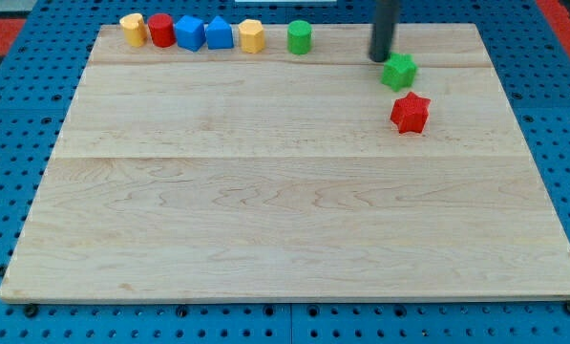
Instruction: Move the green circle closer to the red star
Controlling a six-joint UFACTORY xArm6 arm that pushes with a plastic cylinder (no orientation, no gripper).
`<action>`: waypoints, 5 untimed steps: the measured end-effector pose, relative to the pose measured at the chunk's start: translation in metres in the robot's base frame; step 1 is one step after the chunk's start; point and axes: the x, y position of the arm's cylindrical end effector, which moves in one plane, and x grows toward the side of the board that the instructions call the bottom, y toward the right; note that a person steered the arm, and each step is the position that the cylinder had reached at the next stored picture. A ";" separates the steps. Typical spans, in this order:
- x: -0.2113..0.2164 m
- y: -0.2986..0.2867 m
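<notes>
Pale wooden board (265, 191) lies on a blue pegboard. Taking the red star (410, 113) as landmark: a green star (399, 72) sits just above it, and my tip (381, 58) stands just left of that green star. The green circle (299, 37) sits well up-left of the red star. Further left runs a row: yellow (252, 35), two blue (219, 34) (189, 32), red (160, 30), yellow (132, 29). No claw exists here; only a rod.
</notes>
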 end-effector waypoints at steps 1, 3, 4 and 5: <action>0.037 -0.003; -0.051 -0.071; -0.084 -0.125; -0.074 -0.189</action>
